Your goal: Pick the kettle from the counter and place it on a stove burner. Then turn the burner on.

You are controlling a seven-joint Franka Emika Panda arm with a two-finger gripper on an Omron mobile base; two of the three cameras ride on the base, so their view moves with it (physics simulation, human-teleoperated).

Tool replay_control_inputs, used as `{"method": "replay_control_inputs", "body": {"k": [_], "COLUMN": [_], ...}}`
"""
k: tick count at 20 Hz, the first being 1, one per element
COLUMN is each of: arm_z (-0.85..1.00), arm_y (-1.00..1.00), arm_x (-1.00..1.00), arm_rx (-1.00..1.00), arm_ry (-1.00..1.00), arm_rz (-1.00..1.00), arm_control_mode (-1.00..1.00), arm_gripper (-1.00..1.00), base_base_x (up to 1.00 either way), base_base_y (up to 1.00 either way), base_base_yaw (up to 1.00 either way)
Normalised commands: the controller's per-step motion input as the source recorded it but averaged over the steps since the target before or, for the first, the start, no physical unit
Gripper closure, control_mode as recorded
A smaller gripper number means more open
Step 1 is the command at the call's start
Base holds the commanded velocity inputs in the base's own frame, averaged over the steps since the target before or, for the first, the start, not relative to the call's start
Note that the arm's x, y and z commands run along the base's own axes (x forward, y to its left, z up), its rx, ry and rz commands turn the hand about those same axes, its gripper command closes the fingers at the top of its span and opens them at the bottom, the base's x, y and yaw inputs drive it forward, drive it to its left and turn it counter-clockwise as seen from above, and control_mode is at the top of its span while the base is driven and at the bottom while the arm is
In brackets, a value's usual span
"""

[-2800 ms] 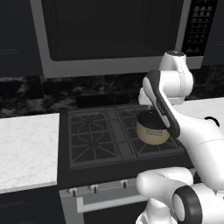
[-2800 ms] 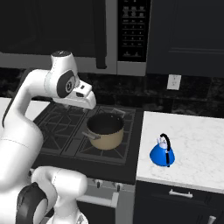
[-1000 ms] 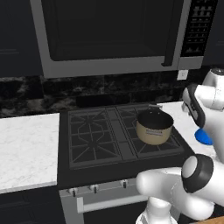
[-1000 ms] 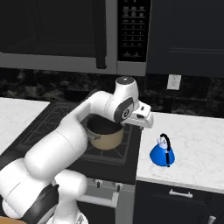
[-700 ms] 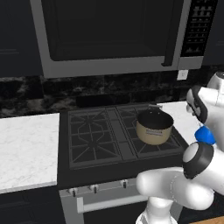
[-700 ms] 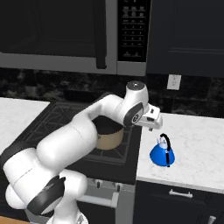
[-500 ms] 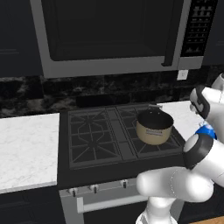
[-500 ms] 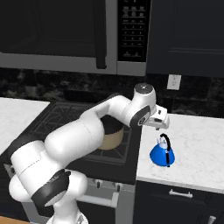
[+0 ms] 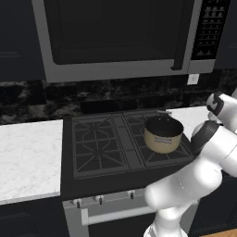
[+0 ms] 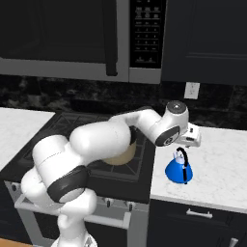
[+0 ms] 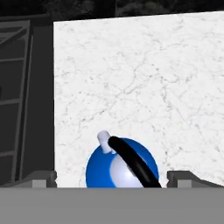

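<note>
Now the claw [image 11: 111, 177] hangs spread wide over the blue kettle [image 10: 179, 170]. Kettle sits upright on the white counter [image 10: 222, 159], beside the stove [image 9: 99, 143].

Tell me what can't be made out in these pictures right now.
- Left base view: the arm covers the kettle.
- Right base view: the arm hides most of the pot and the burner beneath it.
- Hand view: the grey band cuts off the kettle's base; only the tops of the fingers show.
- Stove knobs: too small to read.
</note>
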Motion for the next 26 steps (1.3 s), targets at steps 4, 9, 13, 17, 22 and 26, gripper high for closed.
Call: {"method": "replay_control_inputs", "body": {"k": [4, 9, 13, 17, 22, 26], "arm_z": [-0.38, -0.04, -0.01, -0.1, -0.09, -0.06], "arm_y": [-0.28, -0.08, 0.0, 0.0, 0.0, 0.0], "arm_x": [0.04, -0.05, -0.3, -0.16, -0.03, 0.0], "arm_rx": [0.0, 0.0, 0.0, 0.0, 0.0, 0.0], "arm_ry": [0.05, 0.03, 0.1, 0.16, 0.12, 0.03], "arm_rz": [0.01, 0.04, 0.11, 0.16, 0.17, 0.13], "arm_control_mode": [-1.0, -1.0, -1.0, -1.0, -1.0, -1.0], "arm_gripper": [-1.0, -1.0, -1.0, -1.0, -1.0, -1.0], "base_base_x": [0.0, 0.0, 0.0, 0.0, 0.0, 0.0], "base_base_y": [0.0, 0.0, 0.0, 0.0, 0.0, 0.0], "base_base_yaw": [0.0, 0.0, 0.0, 0.0, 0.0, 0.0]}}
